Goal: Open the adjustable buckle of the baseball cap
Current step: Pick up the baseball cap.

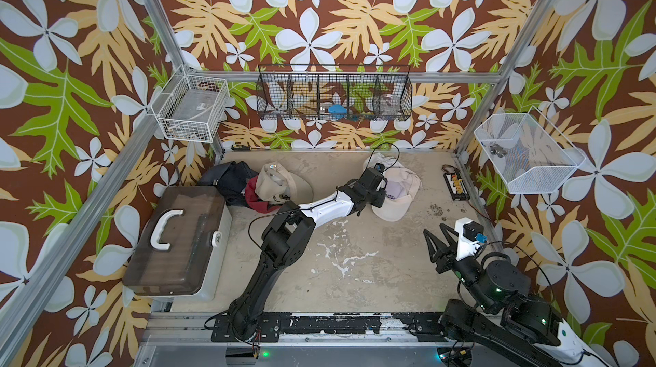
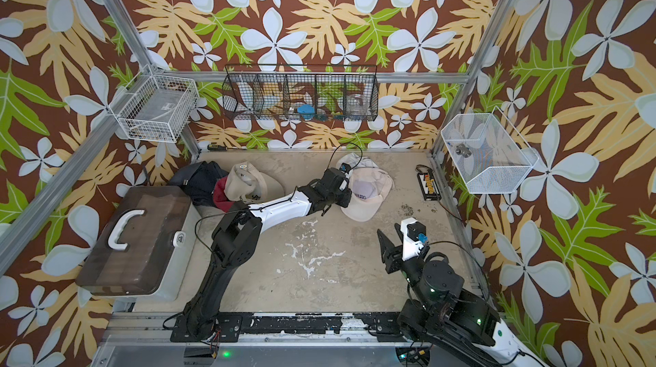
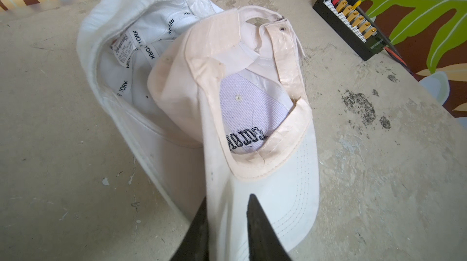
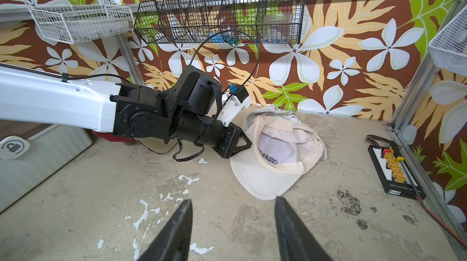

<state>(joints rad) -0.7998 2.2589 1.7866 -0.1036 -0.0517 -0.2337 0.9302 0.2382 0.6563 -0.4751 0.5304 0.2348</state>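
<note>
**Scuffed desk inside floral walls**

The left arm reaches far across the desk, left fingers pinched shut on the brim edge of the upturned cream baseball cap, which overlaps a white cap near the back wall. The right fingers hover parted and empty. A closed toolbox sits left; a black wall basket holds small items.

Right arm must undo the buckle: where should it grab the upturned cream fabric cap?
Likely the back strap by its small metal stud, approached from the side facing the black connector board. The cream cap lies upturned, strap exposed; the left gripper pinches the brim end.
</note>
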